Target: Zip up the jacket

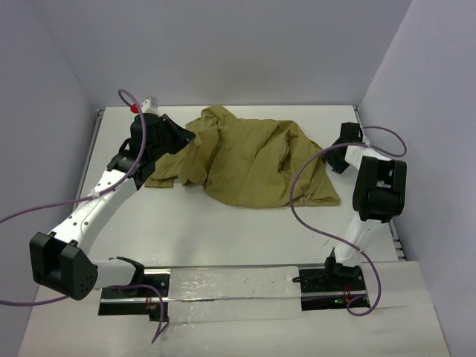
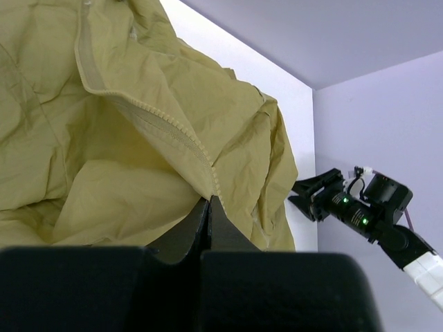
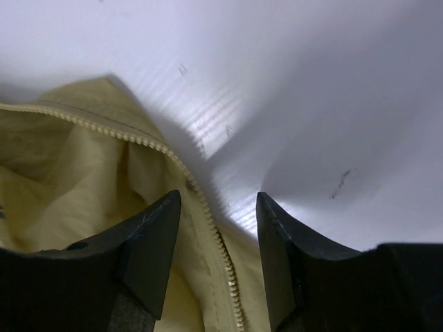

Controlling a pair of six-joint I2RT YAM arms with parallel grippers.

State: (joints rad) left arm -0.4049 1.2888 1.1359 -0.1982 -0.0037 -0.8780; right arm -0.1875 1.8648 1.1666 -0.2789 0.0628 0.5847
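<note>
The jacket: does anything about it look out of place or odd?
Yes. The jacket lies crumpled in a heap on the table, not spread flat, and its zipper is undone. One toothed edge ends in the shut left hand, and more teeth run through the open right hand. No damage is visible.

Olive-tan jacket on a white table; pale lavender walls.

Jacket plain, no pattern, one khaki tone throughout, darker in the folds. Zipper teeth pale cream-yellow, a shade lighter than the cloth. Table plain white with one small dark scuff at the right side. Arm links white, joints black. Left gripper and right gripper both black. Cables purple. Small red fitting at far left. Green lights on the right arm's black wrist.
</note>
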